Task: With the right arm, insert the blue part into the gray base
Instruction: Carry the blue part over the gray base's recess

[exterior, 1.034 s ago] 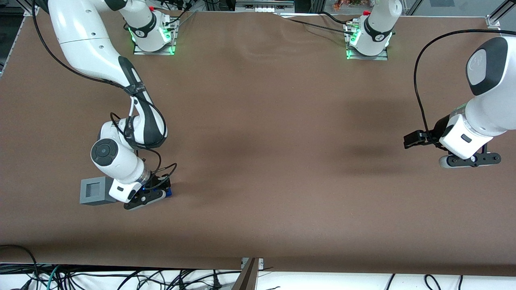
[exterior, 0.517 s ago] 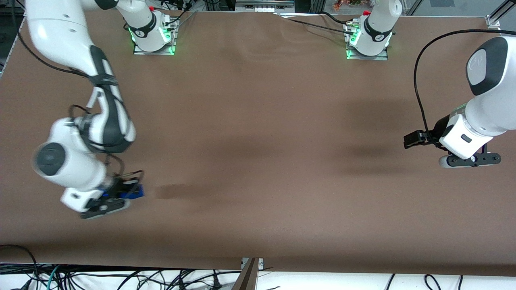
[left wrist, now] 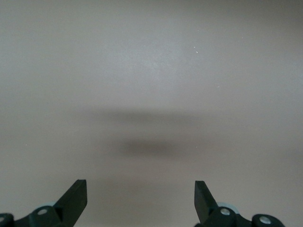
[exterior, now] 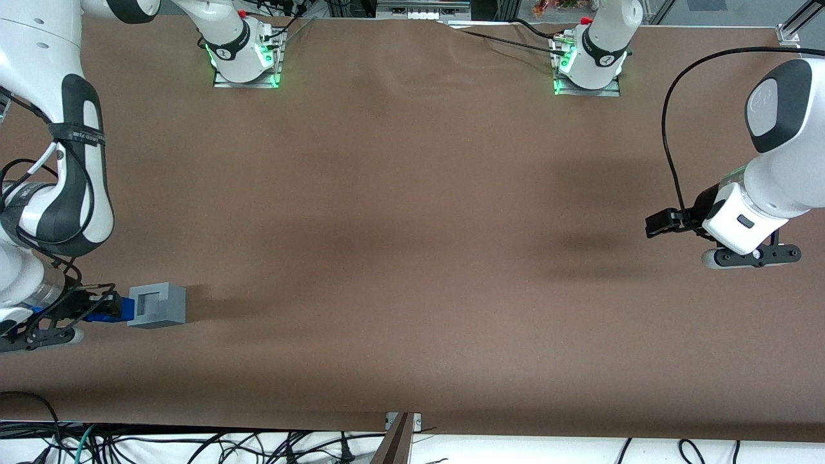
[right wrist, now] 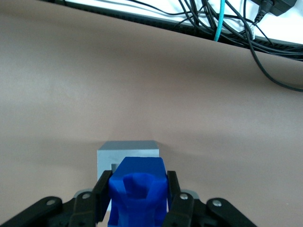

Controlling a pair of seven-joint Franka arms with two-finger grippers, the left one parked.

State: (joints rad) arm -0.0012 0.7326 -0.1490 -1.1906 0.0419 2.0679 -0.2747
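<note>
The right arm's jaws (right wrist: 137, 201) are squeezing the blue part (exterior: 106, 310). They have just swung across the gray base (exterior: 156, 305). Now the part is probably touching it, pointing at its side, not yet inside.

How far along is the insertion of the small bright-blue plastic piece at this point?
Done: the right arm's black two-finger gripper is shut on the small bright-blue plastic piece, lifted off the table. In hand: it holds the piece beside the light-gray plastic block. Left: seating it in the block's square recess, which shows empty from the front.
</note>
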